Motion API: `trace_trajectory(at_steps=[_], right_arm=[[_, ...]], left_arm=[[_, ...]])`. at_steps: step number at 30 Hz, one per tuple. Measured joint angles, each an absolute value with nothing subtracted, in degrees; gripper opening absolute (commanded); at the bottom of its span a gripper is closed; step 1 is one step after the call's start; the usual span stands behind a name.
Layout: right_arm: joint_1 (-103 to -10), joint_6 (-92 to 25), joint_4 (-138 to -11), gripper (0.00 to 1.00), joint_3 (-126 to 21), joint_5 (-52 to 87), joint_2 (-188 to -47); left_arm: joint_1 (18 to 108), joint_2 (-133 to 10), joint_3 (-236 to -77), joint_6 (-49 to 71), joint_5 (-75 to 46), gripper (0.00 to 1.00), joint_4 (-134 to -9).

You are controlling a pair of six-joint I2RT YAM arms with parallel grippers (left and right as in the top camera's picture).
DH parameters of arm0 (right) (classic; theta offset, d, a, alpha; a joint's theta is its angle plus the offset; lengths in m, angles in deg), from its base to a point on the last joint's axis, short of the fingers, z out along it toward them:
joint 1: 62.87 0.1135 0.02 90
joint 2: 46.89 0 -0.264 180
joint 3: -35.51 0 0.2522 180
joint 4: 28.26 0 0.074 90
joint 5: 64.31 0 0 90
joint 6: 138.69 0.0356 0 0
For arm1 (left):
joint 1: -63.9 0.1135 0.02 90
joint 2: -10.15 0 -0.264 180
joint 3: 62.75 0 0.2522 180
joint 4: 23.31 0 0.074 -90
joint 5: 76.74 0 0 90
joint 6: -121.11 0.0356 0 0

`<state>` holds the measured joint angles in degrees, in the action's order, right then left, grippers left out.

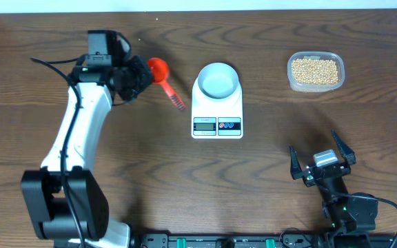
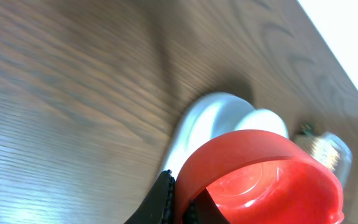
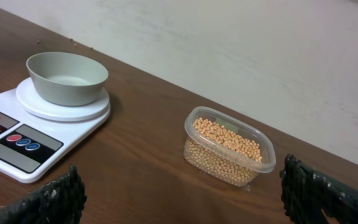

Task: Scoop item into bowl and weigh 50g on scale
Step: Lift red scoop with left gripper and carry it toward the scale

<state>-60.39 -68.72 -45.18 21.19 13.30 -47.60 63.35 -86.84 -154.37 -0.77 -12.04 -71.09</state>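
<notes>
beans point(image 3: 225, 140) heaped round in clear tub point(image 3: 190, 124); right gripper point(image 1: 313, 141) splayed wide; left gripper point(image 1: 142, 76) holding glossy red scoop point(image 1: 158, 67), grip shut.

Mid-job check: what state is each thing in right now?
bowl: empty, on the scale
scale: bearing the bowl, display unreadable
beans: heaped in the tub
tub: lidless, nearly full
red scoop: empty
left end effector: holding the scoop, grip shut
right end effector: open, empty

The white-shelled left arm point(image 1: 74, 131) has black joints, a black base and a thin black cable point(image 1: 63, 162); the black right arm point(image 1: 347, 210) shows ribbed black fingers point(image 3: 55, 199).
</notes>
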Motion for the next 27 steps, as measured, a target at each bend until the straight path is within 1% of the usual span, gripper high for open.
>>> trace_trajectory(at_steps=[6,13,27], right_arm=[[-60.39,-68.72,-45.18,0.99,21.19,13.3,-47.6],[-60.39,-68.72,-45.18,0.99,21.19,13.3,-47.6],[-60.39,-68.72,-45.01,0.99,21.19,13.3,-47.6]], left_arm=[[57.16,-82.73,-154.37,-3.61,-12.36,0.07,-71.05],[51.74,-82.21,-154.37,-5.84,-11.69,0.07,-71.05],[45.69,-82.21,-154.37,-9.9,-10.37,0.07,-67.07]])
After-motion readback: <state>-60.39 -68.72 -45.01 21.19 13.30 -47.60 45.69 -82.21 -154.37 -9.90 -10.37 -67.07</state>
